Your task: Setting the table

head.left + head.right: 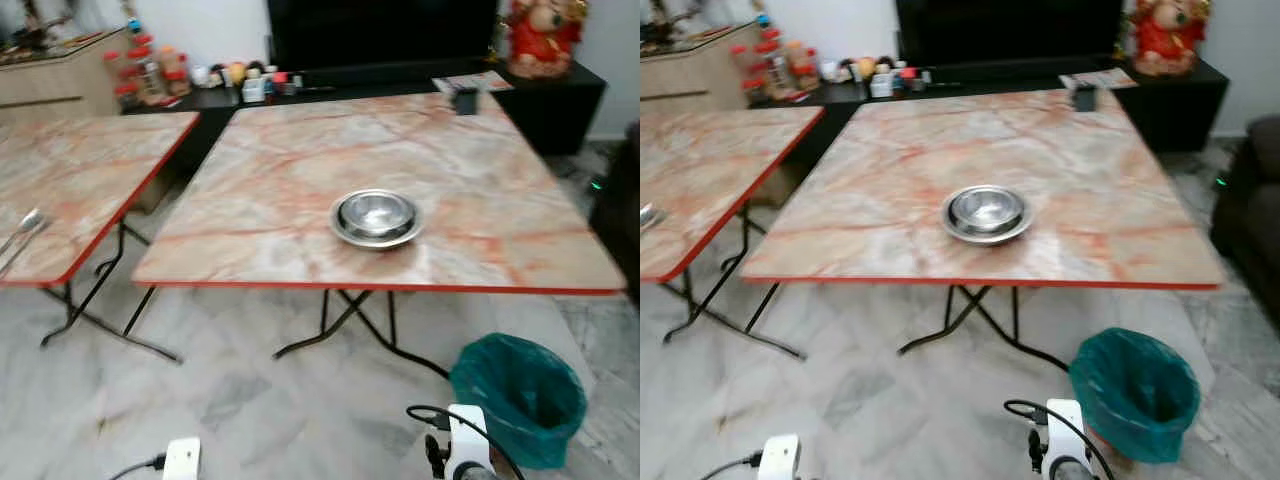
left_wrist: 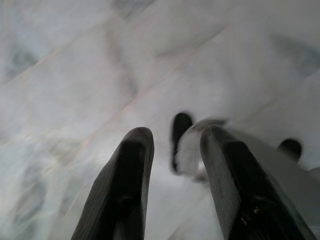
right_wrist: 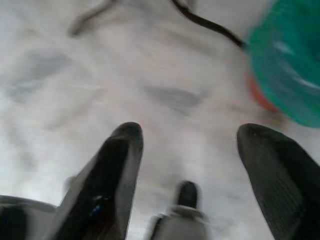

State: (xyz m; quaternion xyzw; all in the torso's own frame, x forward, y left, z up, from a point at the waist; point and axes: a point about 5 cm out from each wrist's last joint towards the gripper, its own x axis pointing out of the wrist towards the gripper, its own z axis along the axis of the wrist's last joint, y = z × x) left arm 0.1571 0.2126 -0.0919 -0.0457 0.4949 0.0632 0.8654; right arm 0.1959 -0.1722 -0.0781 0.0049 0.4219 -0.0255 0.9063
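The left hand (image 2: 172, 190) is hanging idle over the marble floor (image 2: 75, 75), its fingers narrowly parted and holding nothing. The right hand (image 3: 187, 170) is hanging low near the green bin (image 1: 520, 395), its fingers spread wide and empty. A steel bowl (image 1: 376, 217) is sitting on the main worktop (image 1: 300, 160), toward its near edge. What look like utensils (image 1: 22, 232) are lying on the side worktop (image 1: 70, 170) to the left. To do this step well, the robot is probably best off squaring up to whichever worktop it means to reach and coming to a stop there before raising an arm.
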